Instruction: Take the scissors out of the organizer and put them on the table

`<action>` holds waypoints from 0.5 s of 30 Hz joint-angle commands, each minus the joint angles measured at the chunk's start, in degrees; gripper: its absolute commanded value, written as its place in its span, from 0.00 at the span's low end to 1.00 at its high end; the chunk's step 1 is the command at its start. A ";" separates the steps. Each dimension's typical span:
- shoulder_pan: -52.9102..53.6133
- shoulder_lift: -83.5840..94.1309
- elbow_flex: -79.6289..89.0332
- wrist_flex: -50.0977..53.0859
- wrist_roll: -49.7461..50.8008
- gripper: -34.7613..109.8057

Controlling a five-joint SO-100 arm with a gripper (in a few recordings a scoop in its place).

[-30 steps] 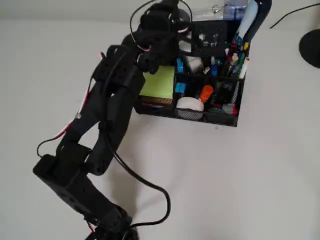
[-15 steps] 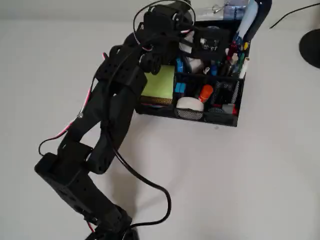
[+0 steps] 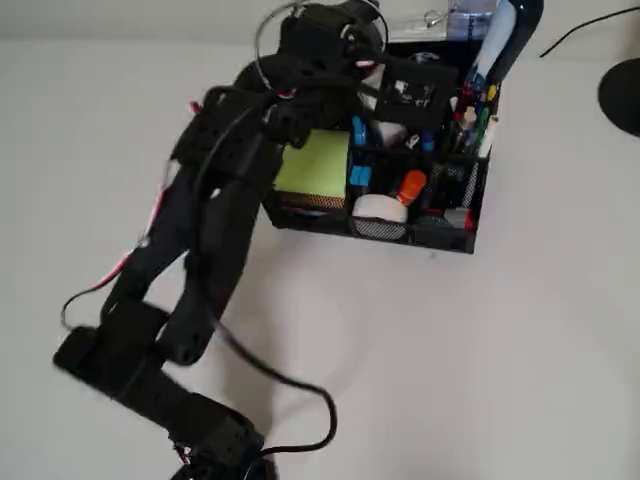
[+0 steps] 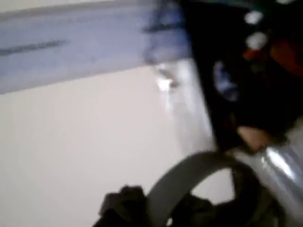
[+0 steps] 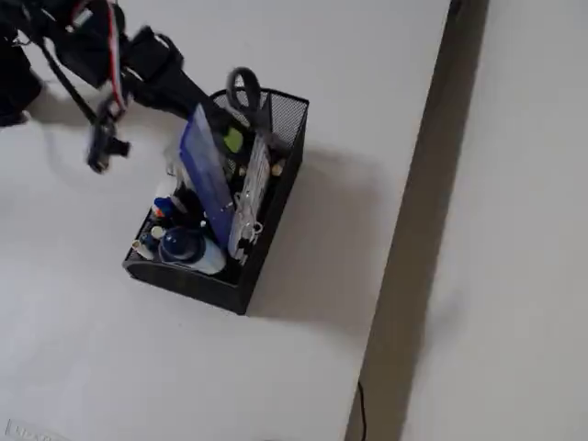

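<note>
At the far left corner of the black wire-mesh organizer point(image 5: 276, 119), grey-handled steel scissors point(image 5: 244, 90) stand upright, rigid and slick; the loop offers purchase. Whether the black gripper point(image 5: 197, 99) has closed cannot be told.

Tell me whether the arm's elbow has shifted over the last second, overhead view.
Yes. Against the still organizer, the elbow end has slid toward the picture's left and slightly down, while the claw stays over the organizer's back corner.

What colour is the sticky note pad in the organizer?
Yellow-green; the sticky note pad shows best in the overhead view.
</note>
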 commanded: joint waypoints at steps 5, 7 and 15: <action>2.46 21.36 -4.39 12.30 -2.02 0.24; 2.81 24.52 -4.39 15.21 -2.99 0.24; 3.69 37.44 -4.39 26.37 -6.50 0.24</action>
